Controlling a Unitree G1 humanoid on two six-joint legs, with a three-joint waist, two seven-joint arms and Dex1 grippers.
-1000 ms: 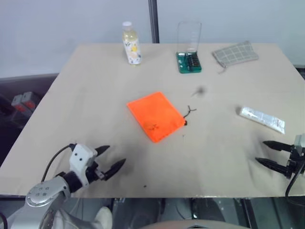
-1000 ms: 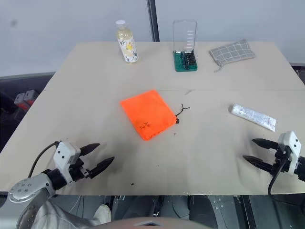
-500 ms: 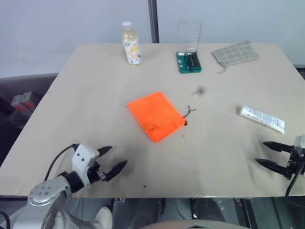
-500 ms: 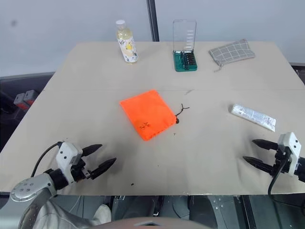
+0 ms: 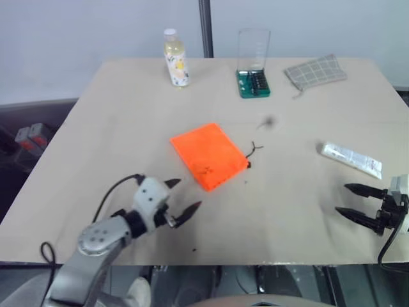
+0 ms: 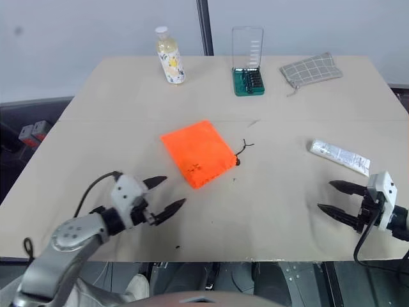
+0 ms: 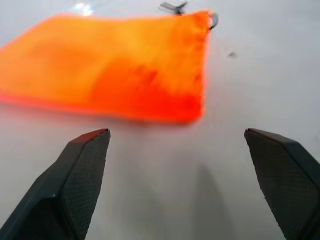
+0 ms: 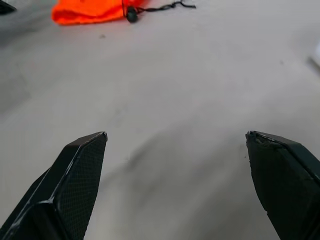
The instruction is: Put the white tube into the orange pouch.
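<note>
The worktop is flat and light tan. An orange pouch lies near its middle, with a thin dark string at one corner. A white tube lies flat far off to the right. Along the back edge stand a bottle of yellowish liquid, a green case with a clear lid, and a grey checked pouch.

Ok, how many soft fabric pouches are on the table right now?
2. The bright orange square fabric pouch lies flat near the table's middle, ahead of the open left gripper. The grey checked cloth pouch lies at the far right corner, beside the green bit case. None look hidden.
</note>
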